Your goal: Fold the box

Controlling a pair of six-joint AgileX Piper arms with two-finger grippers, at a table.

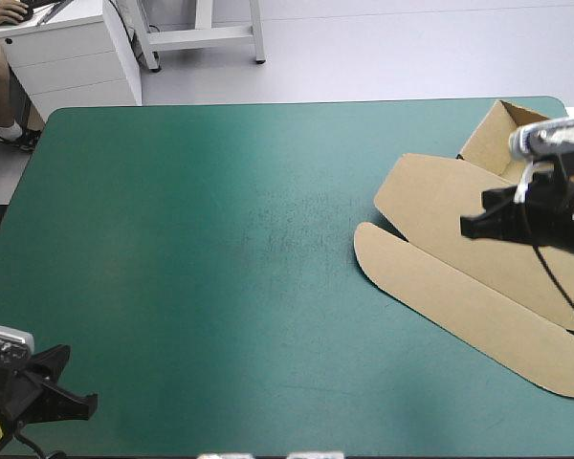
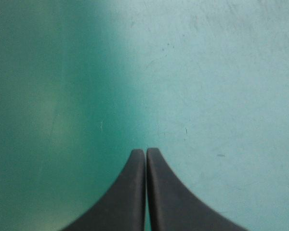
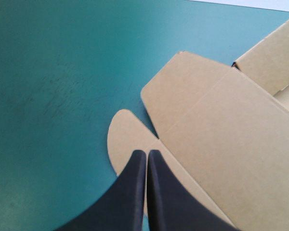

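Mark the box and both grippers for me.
box (image 1: 430, 206), high view, its flat middle panel.
left gripper (image 2: 145, 151), left wrist view, where the fingertips meet.
right gripper (image 3: 147, 153), right wrist view, where the fingertips meet.

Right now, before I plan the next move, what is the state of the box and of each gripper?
brown box: partly formed; lid panel and rounded flap lie flat, a wall stands raised at the far end.
left gripper: shut, holding nothing, over the bare teal-green cover.
right gripper: shut, holding nothing, over the rounded flap.
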